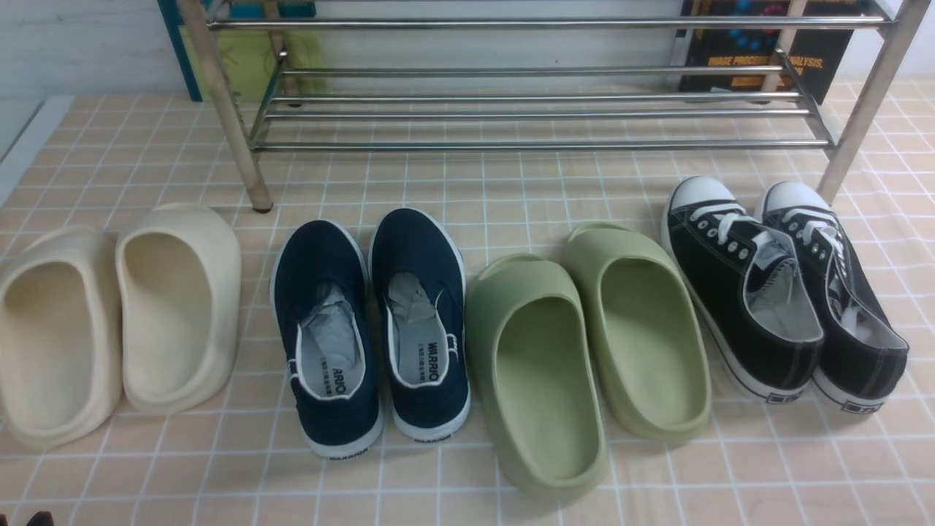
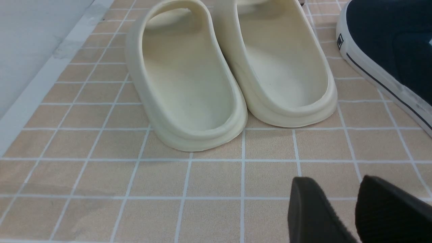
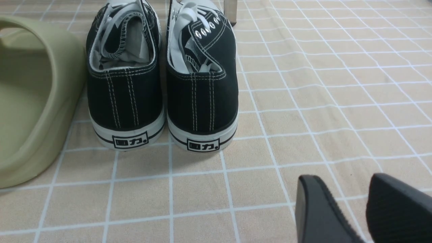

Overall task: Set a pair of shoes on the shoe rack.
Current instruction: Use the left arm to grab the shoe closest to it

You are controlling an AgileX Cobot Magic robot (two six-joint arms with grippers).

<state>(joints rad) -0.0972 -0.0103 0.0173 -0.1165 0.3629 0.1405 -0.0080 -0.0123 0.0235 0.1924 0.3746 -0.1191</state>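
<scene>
Navy shoes (image 1: 371,321) lie lengthwise toes twd rack (image 1: 540,145); L gripper (image 2: 337,185), R gripper (image 3: 342,181) spread, empty.

Left of the navy shoes (image 1: 343,270) the cream slides (image 1: 117,321) leave only a narrow gap; right of them the green slides (image 1: 584,343) sit just beside — no passage. Beyond their toes, bare bench (image 1: 511,197) runs open to the shoe rack (image 1: 540,145).
</scene>
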